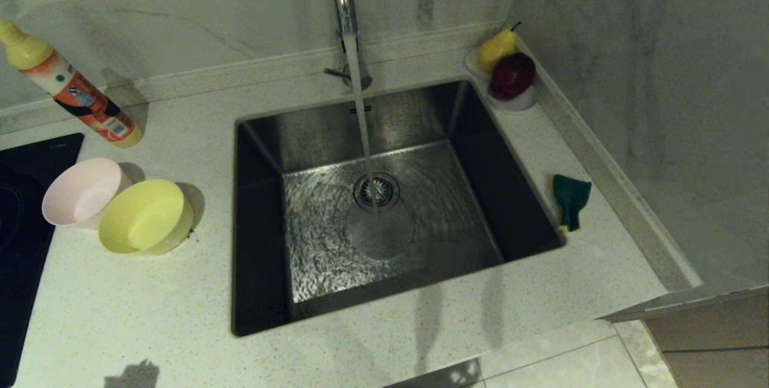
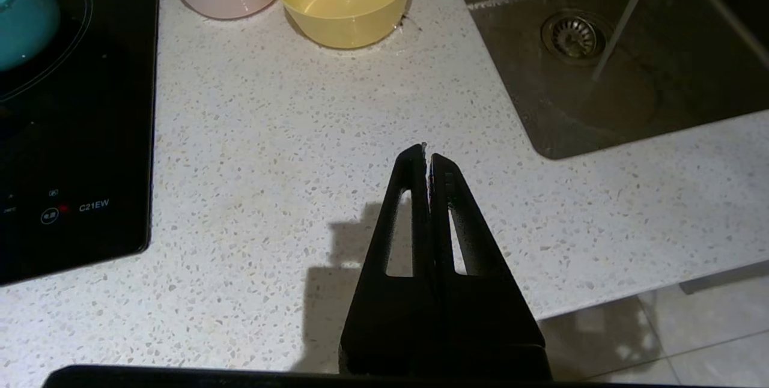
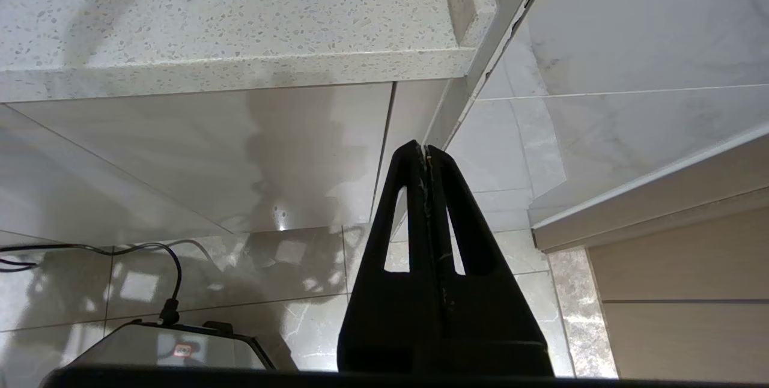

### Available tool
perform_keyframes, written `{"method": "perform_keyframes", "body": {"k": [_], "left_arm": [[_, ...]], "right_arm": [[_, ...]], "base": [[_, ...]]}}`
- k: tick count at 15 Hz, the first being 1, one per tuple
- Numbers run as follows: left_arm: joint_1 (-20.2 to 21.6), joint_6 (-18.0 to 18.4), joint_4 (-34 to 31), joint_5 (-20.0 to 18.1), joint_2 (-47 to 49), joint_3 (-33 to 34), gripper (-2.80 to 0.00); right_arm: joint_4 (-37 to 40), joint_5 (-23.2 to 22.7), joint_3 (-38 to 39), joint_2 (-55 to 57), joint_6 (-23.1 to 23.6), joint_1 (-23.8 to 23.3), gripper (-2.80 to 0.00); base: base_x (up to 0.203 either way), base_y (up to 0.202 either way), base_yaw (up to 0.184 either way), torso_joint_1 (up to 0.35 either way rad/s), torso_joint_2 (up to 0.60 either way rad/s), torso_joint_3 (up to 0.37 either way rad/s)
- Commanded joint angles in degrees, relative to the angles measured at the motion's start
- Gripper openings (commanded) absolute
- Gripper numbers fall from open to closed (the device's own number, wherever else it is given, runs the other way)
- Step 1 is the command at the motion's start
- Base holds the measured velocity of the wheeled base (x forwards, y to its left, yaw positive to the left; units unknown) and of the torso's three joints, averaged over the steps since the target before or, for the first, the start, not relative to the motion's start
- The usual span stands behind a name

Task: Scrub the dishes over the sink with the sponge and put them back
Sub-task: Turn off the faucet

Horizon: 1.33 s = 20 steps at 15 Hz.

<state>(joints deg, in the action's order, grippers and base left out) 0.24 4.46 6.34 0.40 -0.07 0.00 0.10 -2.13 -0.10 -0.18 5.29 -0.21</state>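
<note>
The pink bowl [image 1: 81, 191] and the yellow bowl [image 1: 146, 217] are set touching each other on the counter [image 1: 150, 316] at nine o'clock from the sink [image 1: 384, 208], probably so that they can be reached by the left arm, while the sponge [image 1: 571, 199] is laid green side up at three o'clock, near the right arm. The blue bowl [image 2: 24, 12] is cut off at the picture edge on the black cooktop [image 2: 66, 136], and the yellow side of the sponge is hidden. The left gripper [image 2: 428, 154] is held closed and empty above the front counter, and the right gripper [image 3: 425, 151], also closed and empty, is parked below the counter edge.
</note>
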Motion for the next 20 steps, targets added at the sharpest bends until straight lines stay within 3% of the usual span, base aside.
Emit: {"method": "perform_keyframes", "body": {"k": [1,11,13,15,20], "left_arm": [[0.0,-0.5,0.2,0.0,0.1,2.3,-2.8],[0.1,-2.4,-0.4,0.4,0.1,1.9,-2.8],[0.1,-2.4,-2.1,0.6,1.9,-5.4,-2.8],[0.1,-2.9,-5.6,-0.8,9.0,-18.4,-2.8],[0.1,-10.2,-8.6,-7.8,42.4,-44.0,-2.8]], "right_arm": [[0.0,0.0,0.0,0.1,0.1,0.0,-2.8],[0.0,-0.1,0.0,0.1,0.1,0.0,-2.8],[0.0,0.0,0.0,0.1,0.0,0.0,-2.8],[0.0,0.0,0.0,0.1,0.0,0.0,-2.8],[0.0,0.0,0.0,0.1,0.1,0.0,-2.8]], "base": [[0.0,0.0,0.0,0.0,0.0,0.0],[0.0,0.0,0.0,0.0,0.0,0.0],[0.0,0.0,0.0,0.0,0.0,0.0],[0.0,0.0,0.0,0.0,0.0,0.0],[0.0,0.0,0.0,0.0,0.0,0.0]]}}
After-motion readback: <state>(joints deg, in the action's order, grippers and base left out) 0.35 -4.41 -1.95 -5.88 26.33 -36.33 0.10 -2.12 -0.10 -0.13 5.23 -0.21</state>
